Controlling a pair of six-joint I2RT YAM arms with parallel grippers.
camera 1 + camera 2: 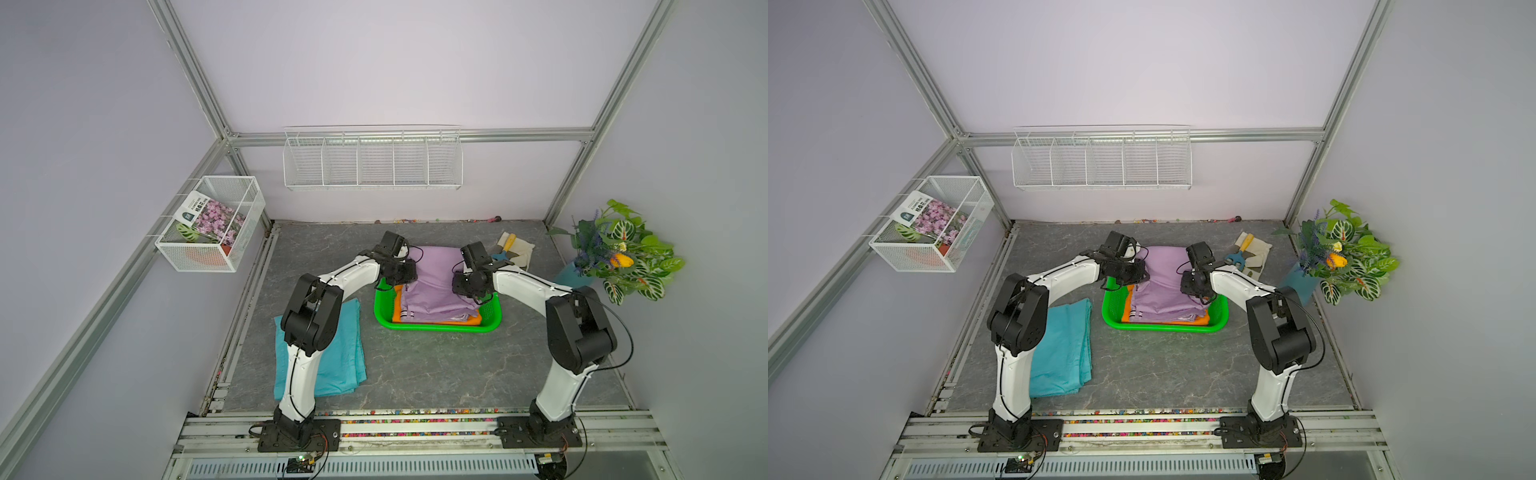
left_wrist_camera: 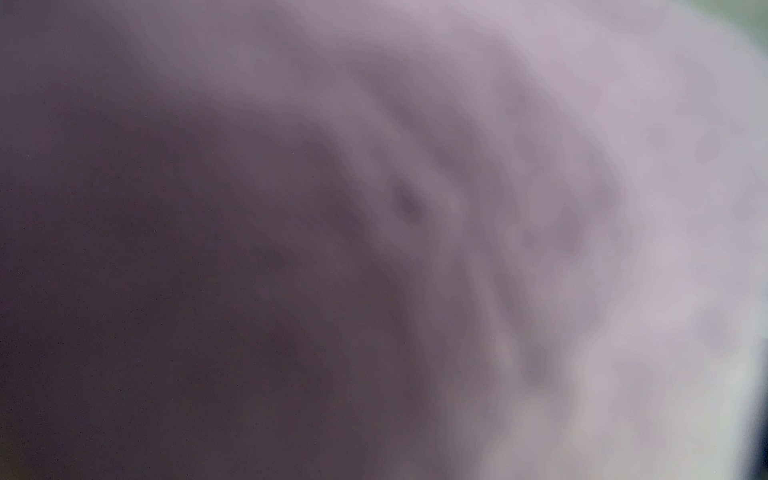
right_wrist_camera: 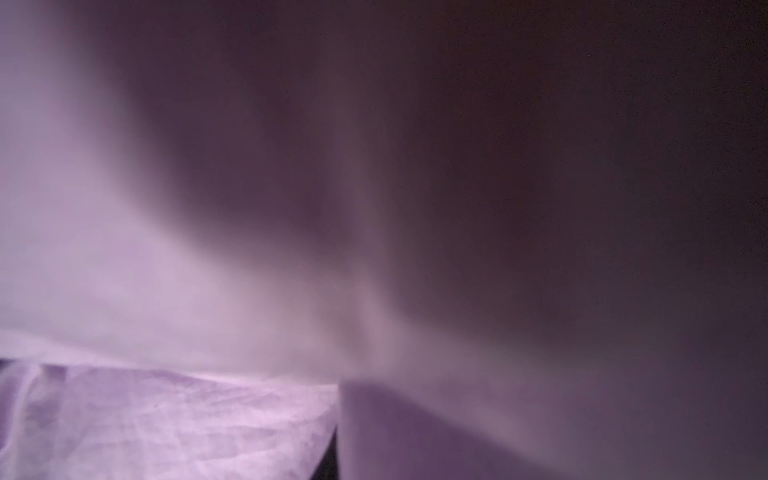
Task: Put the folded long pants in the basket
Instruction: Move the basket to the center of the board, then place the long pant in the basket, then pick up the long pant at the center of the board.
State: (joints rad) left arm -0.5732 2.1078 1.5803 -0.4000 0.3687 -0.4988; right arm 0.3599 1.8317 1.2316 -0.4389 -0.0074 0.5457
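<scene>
The green basket (image 1: 436, 328) (image 1: 1163, 327) stands mid-table. Orange folded pants (image 1: 397, 309) (image 1: 1126, 311) lie in it. Lilac pants (image 1: 434, 282) (image 1: 1163, 282) lie on top of them, and their far part reaches past the basket's back rim. My left gripper (image 1: 410, 277) (image 1: 1142, 276) is shut on the lilac pants' left edge. My right gripper (image 1: 457, 286) (image 1: 1185, 286) is shut on their right edge. Blurred lilac cloth (image 2: 582, 166) (image 3: 166, 415) fills both wrist views and hides the fingers. Teal folded pants (image 1: 345, 353) (image 1: 1067, 353) lie on the table at the left, partly under my left arm.
Cream gloves with a trowel (image 1: 515, 249) lie behind the basket at the right. A potted plant (image 1: 623, 253) stands in the right corner. A white wire basket (image 1: 212, 224) hangs on the left wall and a wire rack (image 1: 372, 160) on the back wall.
</scene>
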